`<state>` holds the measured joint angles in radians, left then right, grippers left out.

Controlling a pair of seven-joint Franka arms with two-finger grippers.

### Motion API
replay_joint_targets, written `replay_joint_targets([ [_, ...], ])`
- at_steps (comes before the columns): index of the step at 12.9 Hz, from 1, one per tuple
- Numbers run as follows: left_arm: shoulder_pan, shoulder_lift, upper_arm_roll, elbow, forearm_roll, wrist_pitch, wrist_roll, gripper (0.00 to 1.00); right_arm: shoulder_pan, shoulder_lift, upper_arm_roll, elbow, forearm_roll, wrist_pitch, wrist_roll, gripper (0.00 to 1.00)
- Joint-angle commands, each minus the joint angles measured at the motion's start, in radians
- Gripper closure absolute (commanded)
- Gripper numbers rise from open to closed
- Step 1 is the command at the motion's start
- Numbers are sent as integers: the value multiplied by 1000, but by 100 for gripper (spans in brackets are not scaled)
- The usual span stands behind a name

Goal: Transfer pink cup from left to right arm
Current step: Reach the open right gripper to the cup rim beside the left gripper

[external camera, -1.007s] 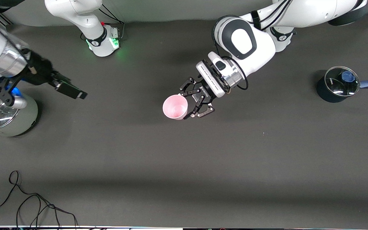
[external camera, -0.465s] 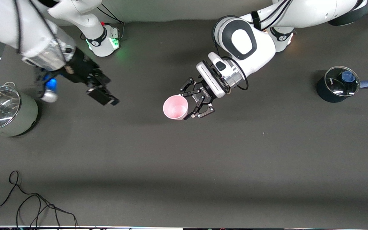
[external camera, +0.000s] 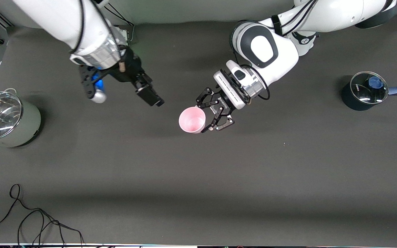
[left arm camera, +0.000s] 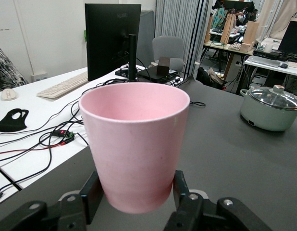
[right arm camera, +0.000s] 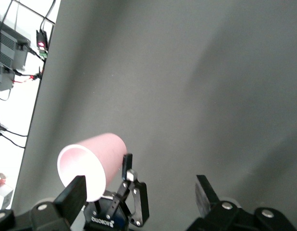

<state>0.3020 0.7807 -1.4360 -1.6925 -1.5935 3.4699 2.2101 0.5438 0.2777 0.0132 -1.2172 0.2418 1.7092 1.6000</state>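
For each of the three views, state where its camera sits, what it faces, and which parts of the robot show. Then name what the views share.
Front view: high across the table, looking down; shows both arms, the left end effector shut on the pink cup, the right end effector open above the table.
Left wrist view: on the left wrist, facing the cup between its fingers.
Right wrist view: on the right wrist, looking down past its fingers.
All three views show the cup.

text: small white lettering on my left gripper (external camera: 215, 115) body, unreadable | monitor (left arm camera: 113, 36) back logo, too small | I read nothing else
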Motion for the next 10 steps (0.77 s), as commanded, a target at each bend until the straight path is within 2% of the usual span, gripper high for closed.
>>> replay_joint_targets([
  [1, -1, -17, 6, -4, 10, -3, -16, 67, 45, 46, -9, 47, -35, -10, 38, 0],
  [7, -7, -17, 11, -4, 9, -3, -16, 67, 74, 176, -10, 157, -90, -2, 117, 0],
  [10, -7, -17, 11, -4, 9, -3, -16, 67, 87, 195, -10, 165, -98, 38, 120, 0],
])
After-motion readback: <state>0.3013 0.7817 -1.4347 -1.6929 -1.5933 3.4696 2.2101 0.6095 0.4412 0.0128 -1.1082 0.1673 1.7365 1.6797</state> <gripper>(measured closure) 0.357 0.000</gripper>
